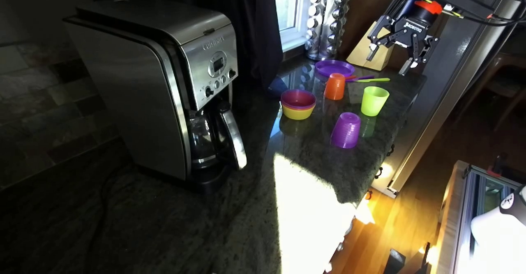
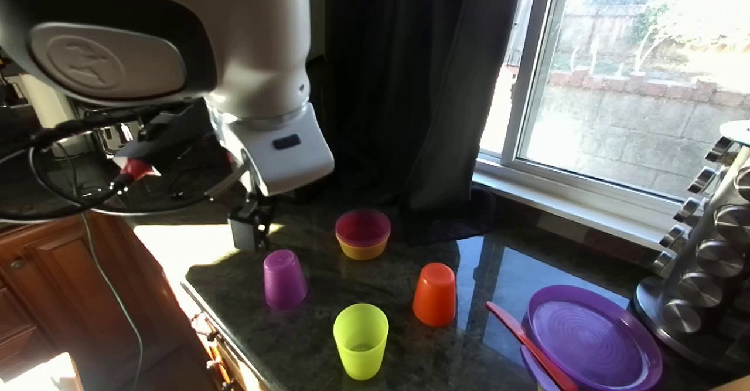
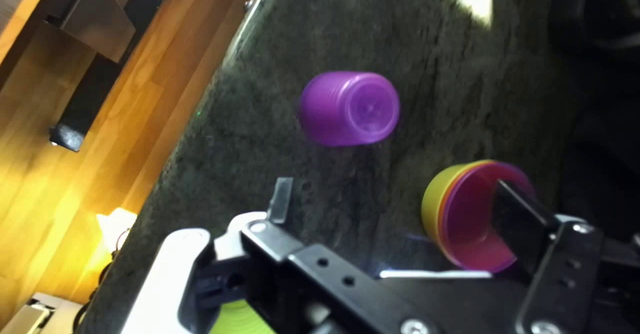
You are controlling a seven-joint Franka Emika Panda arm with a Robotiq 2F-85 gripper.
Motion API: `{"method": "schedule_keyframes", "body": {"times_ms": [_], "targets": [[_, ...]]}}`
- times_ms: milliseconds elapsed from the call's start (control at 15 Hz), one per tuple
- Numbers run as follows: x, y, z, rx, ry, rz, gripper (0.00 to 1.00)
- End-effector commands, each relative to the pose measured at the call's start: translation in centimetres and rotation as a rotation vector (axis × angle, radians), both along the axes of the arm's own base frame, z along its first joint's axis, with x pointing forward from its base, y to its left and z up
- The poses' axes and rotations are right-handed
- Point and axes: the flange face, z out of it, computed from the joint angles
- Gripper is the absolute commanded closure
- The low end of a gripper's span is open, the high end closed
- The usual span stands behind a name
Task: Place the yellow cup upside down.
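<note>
Clearly, the lime-green tapered plastic cup [image 2: 361,344] stands mouth up on the dark polished stone counter [image 2: 310,353] in both exterior views, near yet apart from the purple ribbed plastic cup [image 1: 346,131] and the smooth orange plastic cup [image 1: 335,86], which both rest mouth down. It should prove light and rather stiff, though its thin wall may give a little under a hard squeeze; breakage seems unlikely, slipping likelier, since the sides look smooth and narrow toward the base. The sensible hold is probably on opposite sides of the outer wall at about mid-height, below the rim, leaving the mouth free to be rolled down onto the stone. A finger inside the cup could end up trapped beneath it.

Meanwhile, the black metal Robotiq gripper [image 1: 389,60] hangs well above the counter with its 2 fingers spread wide, holding nothing and touching nothing. In the wrist view, 1 finger crosses the nested stack of round yellow, orange and pink plastic bowls [image 3: 462,219] only along the line of sight
</note>
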Motion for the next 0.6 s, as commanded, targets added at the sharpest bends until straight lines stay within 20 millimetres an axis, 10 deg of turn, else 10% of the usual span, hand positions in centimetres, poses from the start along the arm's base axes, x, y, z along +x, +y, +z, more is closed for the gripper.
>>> {"method": "schedule_keyframes", "body": {"times_ms": [0, 533], "targets": [[0.9, -6.3, -1.0, 0.048, 0.065, -0.185, 0.00], [3.4, -13.5, -3.8, 0.043, 0.141, -0.158, 0.00]]}}
